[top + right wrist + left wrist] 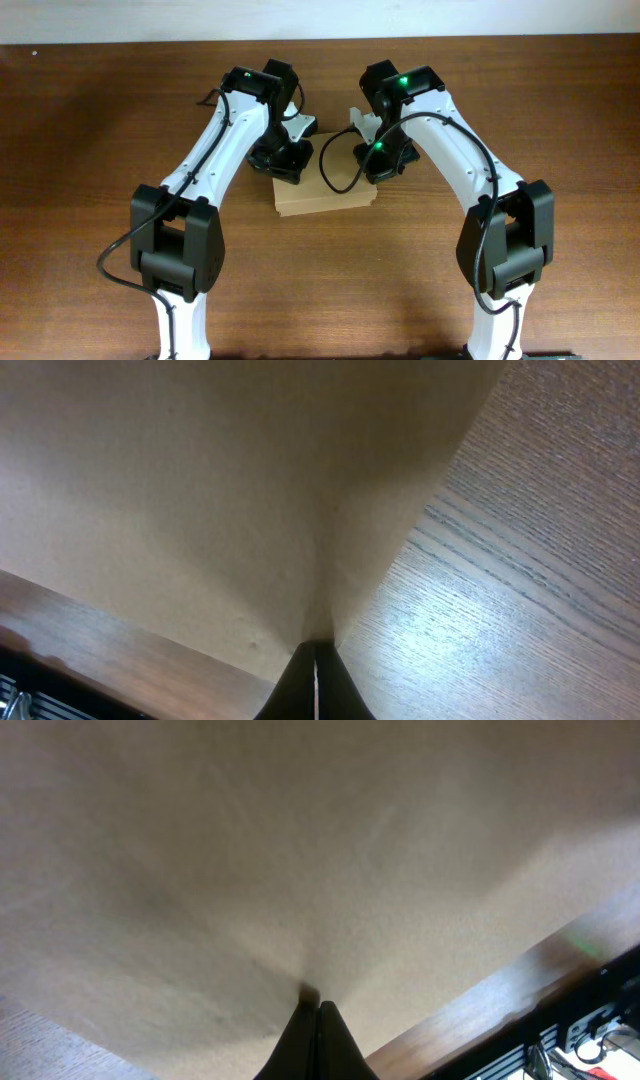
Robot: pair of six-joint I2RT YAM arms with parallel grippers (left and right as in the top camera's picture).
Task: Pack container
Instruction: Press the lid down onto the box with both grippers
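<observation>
The container (325, 198) is a plain tan cardboard box lying flat mid-table, partly covered by both arms. My left gripper (283, 165) stands over its left front part. In the left wrist view the container (300, 850) fills the picture, and the left gripper (317, 1007) is shut, its tips resting on the cardboard. My right gripper (384, 165) is at the box's right front corner. The right wrist view shows the right gripper (317, 648) shut, tips against a crease or edge of the container (200, 490); nothing shows between the fingers.
The wooden table (100, 120) extends on all sides of the box. A black cable (335, 170) loops over the box between the two wrists. Table wood (530, 580) lies just right of the box edge. Dark equipment (590, 1030) sits beyond the table edge.
</observation>
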